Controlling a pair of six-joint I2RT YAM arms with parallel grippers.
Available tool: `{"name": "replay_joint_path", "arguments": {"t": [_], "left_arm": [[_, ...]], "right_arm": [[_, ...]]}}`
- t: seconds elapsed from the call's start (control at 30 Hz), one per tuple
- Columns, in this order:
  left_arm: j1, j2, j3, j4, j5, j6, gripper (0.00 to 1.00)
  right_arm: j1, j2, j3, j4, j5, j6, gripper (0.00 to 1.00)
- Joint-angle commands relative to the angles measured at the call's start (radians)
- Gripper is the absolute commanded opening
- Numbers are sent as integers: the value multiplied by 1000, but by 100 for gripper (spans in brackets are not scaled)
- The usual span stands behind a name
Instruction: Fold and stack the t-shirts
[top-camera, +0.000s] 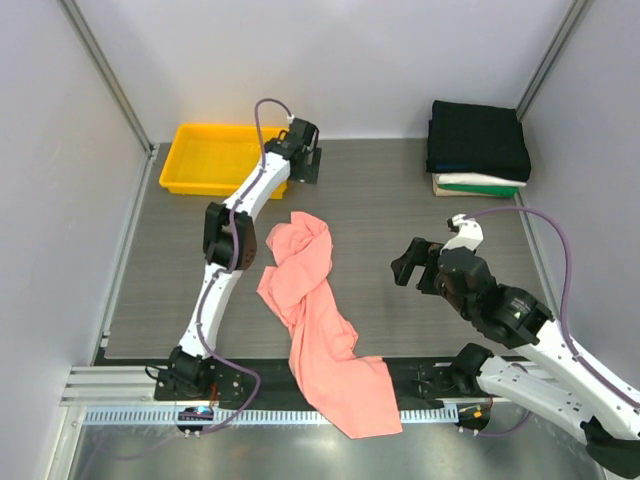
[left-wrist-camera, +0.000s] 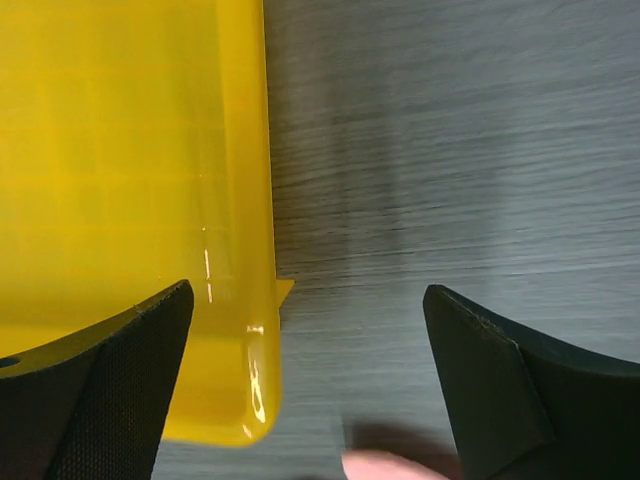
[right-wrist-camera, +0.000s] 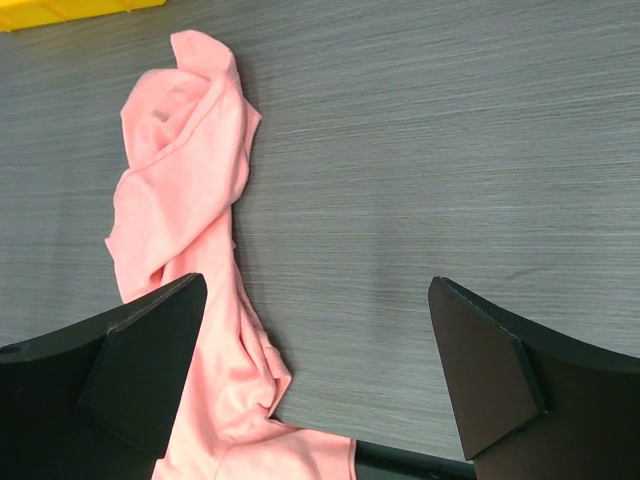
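The right hand hangs over the counter with its fingers spread wide and nothing between them; its wrist view shows bare grey surface straight ahead and the salmon-pink t-shirt off to its left, close beside it but not touching. The left hand is reached out to the far side, fingers likewise apart and empty, hovering at the near right corner of the yellow tray; only a sliver of pink shows at the bottom edge of its wrist view, so the shirt lies just nearer the bases than that hand.

The shirt is crumpled into a long, twisted strip; its long axis runs from the far middle of the counter, leaning slightly rightward, towards the near edge, and its wider end drapes past that edge between the two arm bases. The left hand therefore sits off the strip's far end, while the right hand stands abreast of its far half; both are near, but the left is clearly nearer.

The stack of folded shirts, black on top with white and green beneath, rests in the far right corner, well apart from the pink one. Spreading looks like the next step; the overhanging end would probably need drawing back onto the counter.
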Motion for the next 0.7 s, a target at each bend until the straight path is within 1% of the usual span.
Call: {"name": "replay_joint_path", "arguments": {"t": [0.0, 0.1, 0.17, 0.27, 0.33, 0.4, 0.47, 0.57, 0.6, 0.67], "left_arm": [[25, 17, 51, 48, -60, 61, 97], [75, 41, 45, 80, -66, 64, 98], [132, 66, 53, 89, -49, 61, 98], [222, 119, 114, 85, -26, 50, 98], [276, 129, 140, 97, -12, 41, 98], [301, 117, 142, 123, -8, 27, 100], [318, 92, 139, 123, -11, 4, 100], [313, 0, 116, 100, 14, -39, 100], [309, -73, 76, 94, 15, -53, 100], [286, -167, 13, 86, 15, -76, 100]], "right_arm": [[5, 25, 32, 44, 19, -41, 100], [5, 39, 39, 52, 19, -51, 100], [5, 50, 36, 59, 17, -54, 100], [5, 63, 25, 76, 8, -57, 100], [7, 73, 11, 96, 2, -57, 100], [5, 90, -3, 113, -10, -55, 100], [5, 115, -26, 134, -15, -44, 100], [5, 149, -46, 156, -45, -26, 100], [5, 178, -47, 163, -62, -20, 100], [7, 208, -53, 171, -143, -5, 100]]}}
